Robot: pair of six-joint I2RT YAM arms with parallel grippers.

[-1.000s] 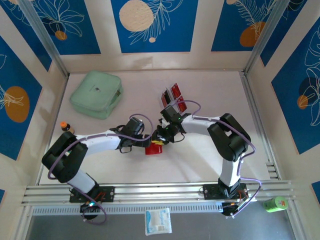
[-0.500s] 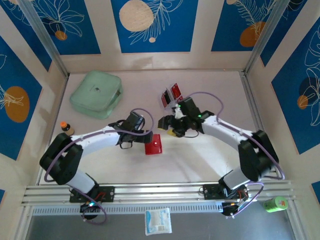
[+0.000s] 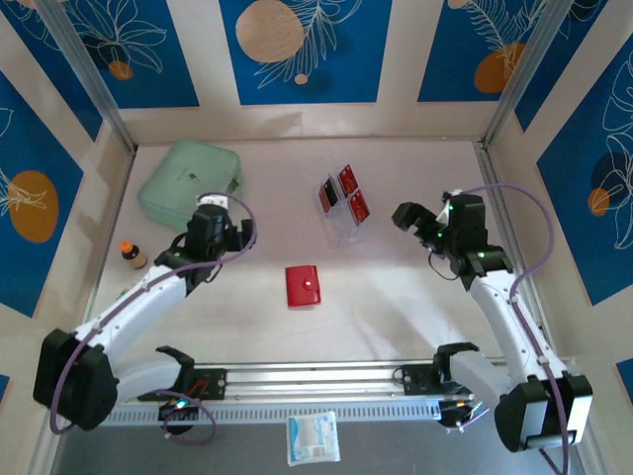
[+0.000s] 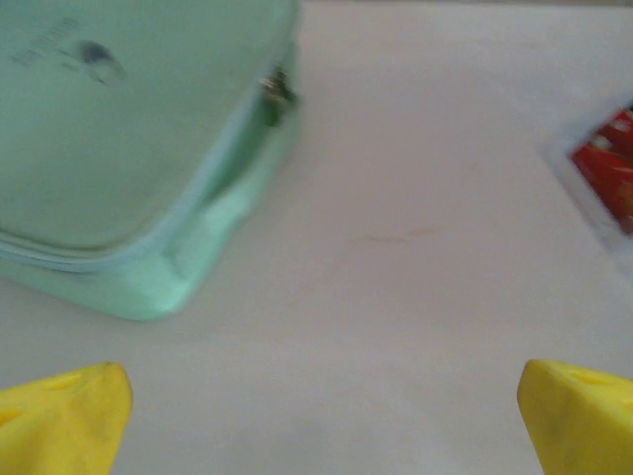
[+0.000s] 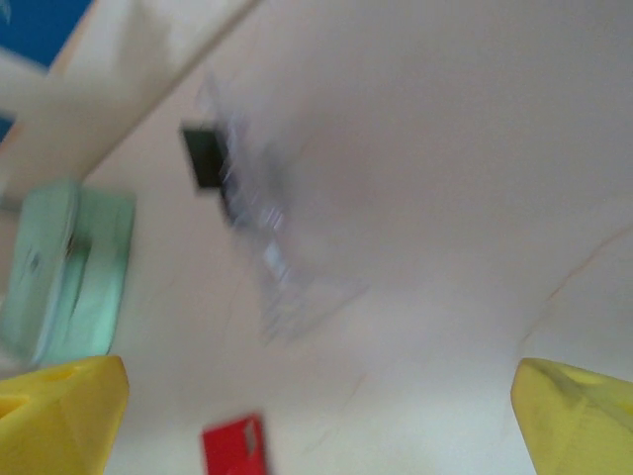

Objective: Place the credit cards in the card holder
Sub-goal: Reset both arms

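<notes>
1. The card holder (image 3: 304,286) lies flat and closed at mid-table. Its slightly longer side runs near to far, with the pale clasp by its right edge.
2. The credit cards (image 3: 346,182) stand tilted in a clear rack (image 3: 341,226) farther back, well apart from it.
3. The left gripper (image 4: 321,411), near the mint-green case (image 4: 119,129), is spread wide and empty.
4. The right gripper (image 5: 316,416) is also spread wide, holding nothing.

Three red credit cards (image 3: 346,181) up in one clear rack (image 3: 341,226) just above centre, one red card holder (image 3: 303,285) dead centre. One mint-green case (image 3: 188,185) upper left, one orange-capped bottle (image 3: 129,253) at left, one green can (image 3: 544,403) and one white packet (image 3: 313,437) along the bottom.
</notes>
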